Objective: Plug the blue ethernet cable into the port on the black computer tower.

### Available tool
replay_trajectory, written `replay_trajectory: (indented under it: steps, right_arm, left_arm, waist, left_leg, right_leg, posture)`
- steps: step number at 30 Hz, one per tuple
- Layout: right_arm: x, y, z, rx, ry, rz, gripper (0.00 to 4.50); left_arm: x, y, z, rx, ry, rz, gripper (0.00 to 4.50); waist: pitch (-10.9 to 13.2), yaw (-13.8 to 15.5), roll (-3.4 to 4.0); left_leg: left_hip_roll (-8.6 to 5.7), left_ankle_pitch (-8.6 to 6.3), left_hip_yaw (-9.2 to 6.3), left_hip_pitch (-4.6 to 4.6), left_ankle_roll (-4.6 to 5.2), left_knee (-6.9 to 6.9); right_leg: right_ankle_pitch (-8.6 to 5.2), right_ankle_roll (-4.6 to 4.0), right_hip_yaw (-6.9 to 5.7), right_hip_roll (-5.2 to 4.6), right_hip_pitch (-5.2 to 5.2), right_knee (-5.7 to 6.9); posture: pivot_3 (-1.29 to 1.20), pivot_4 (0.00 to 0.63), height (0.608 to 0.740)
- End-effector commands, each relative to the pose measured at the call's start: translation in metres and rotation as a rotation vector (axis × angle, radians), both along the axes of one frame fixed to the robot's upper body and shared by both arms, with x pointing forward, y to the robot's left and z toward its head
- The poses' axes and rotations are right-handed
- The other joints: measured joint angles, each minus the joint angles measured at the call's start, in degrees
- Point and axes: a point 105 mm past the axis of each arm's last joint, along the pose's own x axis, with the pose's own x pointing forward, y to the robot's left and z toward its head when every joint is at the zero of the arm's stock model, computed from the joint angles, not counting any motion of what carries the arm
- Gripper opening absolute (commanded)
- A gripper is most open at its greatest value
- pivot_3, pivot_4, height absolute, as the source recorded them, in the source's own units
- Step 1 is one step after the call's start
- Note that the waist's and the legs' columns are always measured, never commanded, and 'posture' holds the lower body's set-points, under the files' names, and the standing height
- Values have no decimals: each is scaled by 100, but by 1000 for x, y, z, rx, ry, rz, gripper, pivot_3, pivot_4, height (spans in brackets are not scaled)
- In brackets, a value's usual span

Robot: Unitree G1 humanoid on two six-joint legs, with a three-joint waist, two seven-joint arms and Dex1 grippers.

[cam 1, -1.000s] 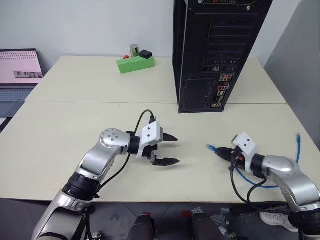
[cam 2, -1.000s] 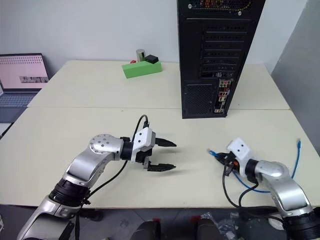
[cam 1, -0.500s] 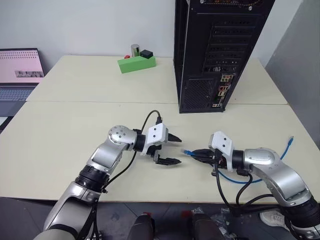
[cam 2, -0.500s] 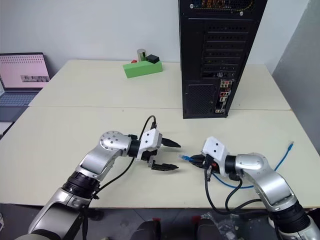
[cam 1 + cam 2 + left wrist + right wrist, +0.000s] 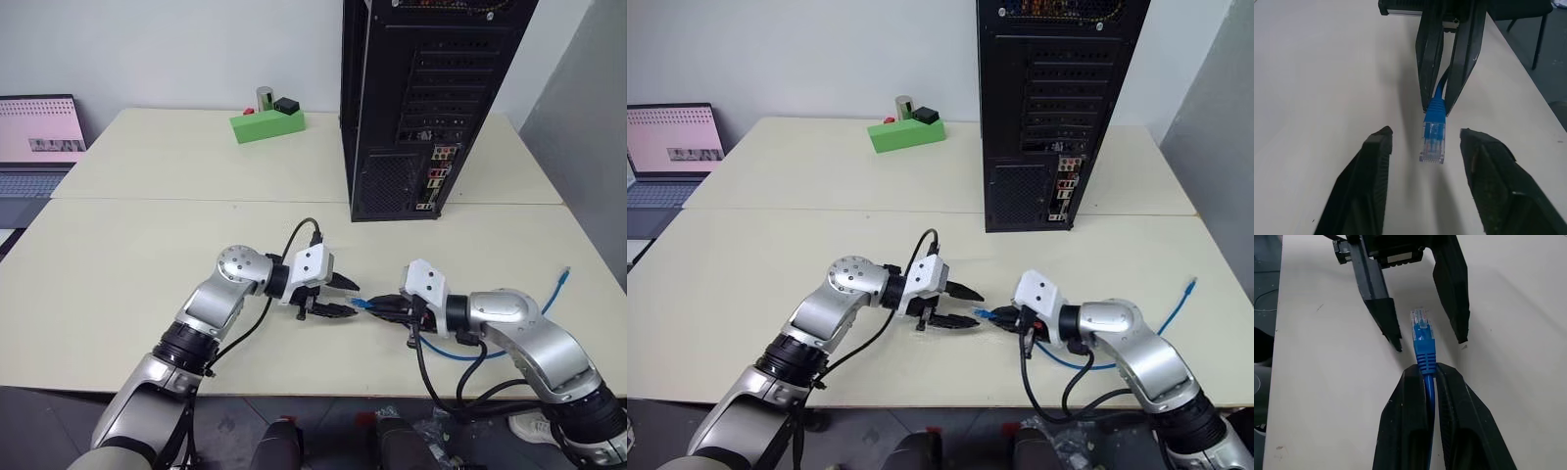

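Observation:
The blue ethernet cable trails from my right gripper across the table to its far plug near the right edge. My right gripper is shut on the cable just behind its pale near plug, which points left. My left gripper faces it, open, its two fingertips on either side of the plug's tip without touching it. The black computer tower stands upright at the back of the table, and its strip of coloured ports faces me.
A green block carrying small objects sits at the back, left of the tower. A laptop stands open at the far left. The grippers meet near the table's front edge.
My right gripper has swung left with the cable, bringing the plug up to my left gripper. The left gripper's fingers have narrowed around the plug's tip.

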Motion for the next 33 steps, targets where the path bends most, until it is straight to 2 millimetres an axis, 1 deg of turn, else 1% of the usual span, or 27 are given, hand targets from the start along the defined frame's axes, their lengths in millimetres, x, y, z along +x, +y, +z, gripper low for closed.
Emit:
replay_trajectory:
  steps: [1,5,6,13,14,15,16,18,20,21,24,27,30,33]
  right_arm:
    - [-3,8,14,14,-51,44,36]
    - [-3,9,16,18,-53,49,36]
    - [-3,9,16,20,-53,50,36]
    - [-1,8,17,25,-50,51,36]
    - [0,4,18,24,-43,49,36]
    - [1,1,20,24,-37,47,737]
    - [2,-7,22,16,-29,42,822]
    - [3,-19,27,1,-17,31,1425]
    - [4,-32,30,-9,-1,15,1799]
    - [4,-37,31,-2,12,4,2107]
    - [2,-44,34,20,45,-16,2692]
    - [-4,-36,39,150,138,-14,3399]
    - [-4,-27,45,274,203,-24,3406]
    - [0,-16,50,396,266,-38,3406]
  left_arm:
    - [1,-4,8,-9,-39,-16,1277]
    - [2,-4,7,-7,-41,-12,443]
    - [2,-3,7,-6,-41,-11,321]
    - [2,0,2,13,-57,-13,316]
    - [1,0,3,-1,-55,-14,316]
    - [1,-1,4,-12,-54,-15,316]
    - [1,-1,5,-24,-60,-17,316]
    - [2,0,6,-39,-79,-18,316]
    - [3,1,5,-46,-132,-16,316]
    - [4,1,6,-59,-182,-14,316]
    - [8,-2,15,-122,-336,-1,315]
    - [8,-4,24,-162,-616,-30,313]
    - [4,-2,30,-198,-846,-83,312]
    - [2,7,25,-206,-976,-99,312]
  waist:
    - [0,-1,0]
    - [0,0,0]
    - [0,0,0]
    - [0,0,0]
    - [0,0,0]
    - [0,0,0]
    - [0,-1,0]
    - [0,5,0]
    - [0,10,0]
    - [0,10,0]
    - [0,4,0]
    - [0,8,-1]
    - [0,4,0]
    - [-1,4,-1]
  left_leg:
    - [0,0,0,0,0,0]
    - [0,0,0,0,0,0]
    - [0,0,0,0,0,0]
    - [0,0,0,0,0,0]
    - [0,0,0,0,0,0]
    - [0,0,0,0,0,0]
    - [0,0,0,0,0,0]
    - [-1,0,0,0,0,0]
    - [-1,0,0,0,0,1]
    - [-2,0,1,0,0,1]
    - [1,0,0,1,0,1]
    - [0,0,0,1,0,1]
    - [1,0,1,1,0,4]
    - [0,0,-1,1,0,3]
  right_leg:
    - [0,0,0,0,0,0]
    - [0,0,0,0,0,0]
    - [0,0,0,0,0,0]
    - [0,0,0,0,0,0]
    - [0,0,0,0,0,0]
    - [0,0,-1,0,0,0]
    - [0,0,0,0,0,0]
    - [0,0,0,-1,0,0]
    - [0,0,-1,-1,1,-1]
    - [0,0,-1,-3,1,-1]
    - [0,0,-1,-1,0,-1]
    - [1,-1,0,-2,1,-1]
    - [1,-2,3,-2,1,-1]
    - [2,-1,1,-2,2,0]
  posture:
    - [0,150,740]
    - [0,150,740]
    - [0,150,740]
    - [0,150,740]
    - [0,150,740]
    - [0,150,740]
    - [0,150,740]
    - [0,150,740]
    - [0,150,740]
    - [0,150,740]
    - [0,150,740]
    - [0,150,740]
    - [0,150,740]
    - [0,150,740]
